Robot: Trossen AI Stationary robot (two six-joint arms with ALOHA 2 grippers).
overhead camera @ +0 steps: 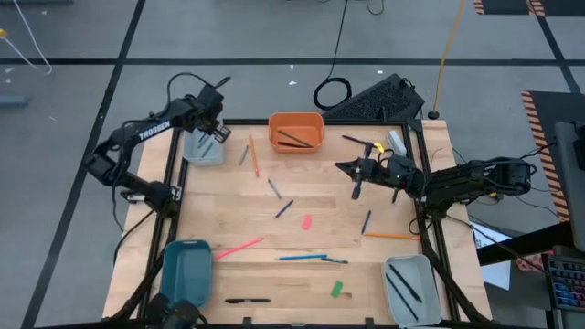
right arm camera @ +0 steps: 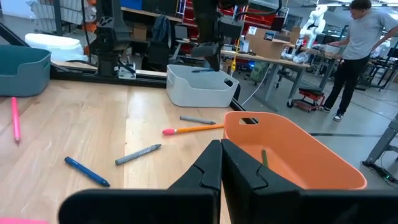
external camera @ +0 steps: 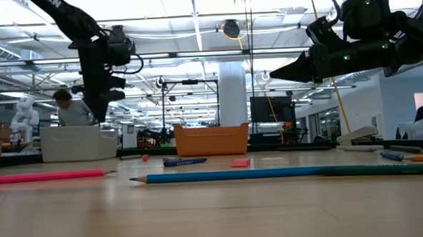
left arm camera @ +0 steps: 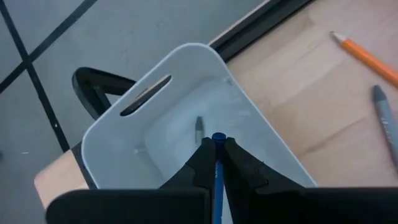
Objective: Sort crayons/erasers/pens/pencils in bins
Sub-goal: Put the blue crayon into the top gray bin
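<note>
My left gripper (left arm camera: 217, 155) hangs over the pale grey bin (overhead camera: 203, 146) at the table's far left, shut on a blue crayon (left arm camera: 217, 142). A grey crayon (left arm camera: 198, 127) lies in that bin. My right gripper (overhead camera: 340, 167) hovers shut and empty right of the orange bin (overhead camera: 295, 131), pointing toward the table's left. Pencils (overhead camera: 239, 247), crayons (overhead camera: 284, 208), a pink eraser (overhead camera: 307, 221) and a green eraser (overhead camera: 336, 289) lie flat on the table. A black pen (overhead camera: 247, 300) lies near the front edge. My left gripper pinches the blue crayon between its two fingers, which lie along the stick. Only the crayon's free end (left arm camera: 218, 137) shows past the fingertips, pointing down into the pale bin. The crayon is clear of the bin's floor.
A teal bin (overhead camera: 187, 270) stands at the near left and a second pale bin (overhead camera: 409, 288) with pens at the near right. A dark pen lies in the orange bin (right arm camera: 292, 155). A keyboard (overhead camera: 375, 99) sits beyond the right edge. People stand in the room behind.
</note>
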